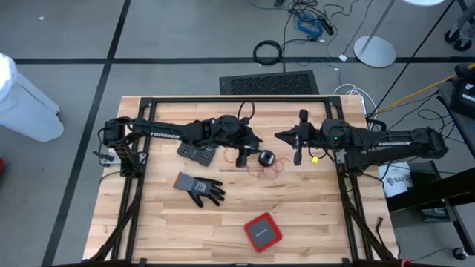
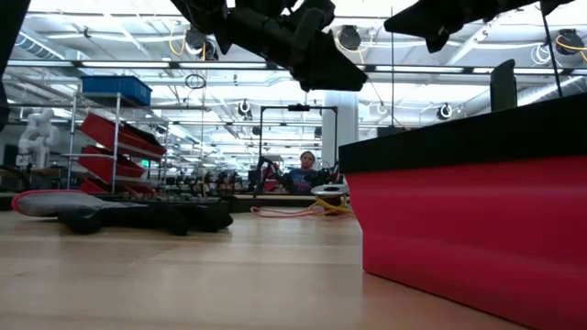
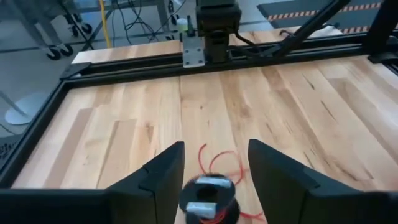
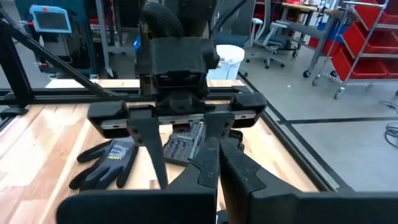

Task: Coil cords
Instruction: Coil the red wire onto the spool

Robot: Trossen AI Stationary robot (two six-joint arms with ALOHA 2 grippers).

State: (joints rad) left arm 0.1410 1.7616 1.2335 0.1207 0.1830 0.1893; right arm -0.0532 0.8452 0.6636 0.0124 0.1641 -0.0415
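Observation:
A red cord [image 1: 273, 167] lies in loose loops on the wooden table [image 1: 171, 222], partly wound on a small black and white spool [image 1: 266, 157]. In the left wrist view the spool [image 3: 208, 196] and red cord [image 3: 217, 163] sit below and between the fingers of my left gripper [image 3: 217, 177], which is open and clear of them. A small yellow piece sits on the cable loop of my right arm. My right gripper [image 1: 280, 137] hovers shut above the table and faces my left gripper [image 1: 252, 147]. From its own wrist view, my right gripper [image 4: 217, 168] holds nothing.
A grey and black glove [image 1: 199, 187] lies near the table's left middle, with a dark keypad-like block [image 1: 197, 153] beyond it. A red square box [image 1: 262, 231] stands near the front edge and fills the right of the low view [image 2: 468, 229]. A black frame rail [image 1: 237, 99] borders the table.

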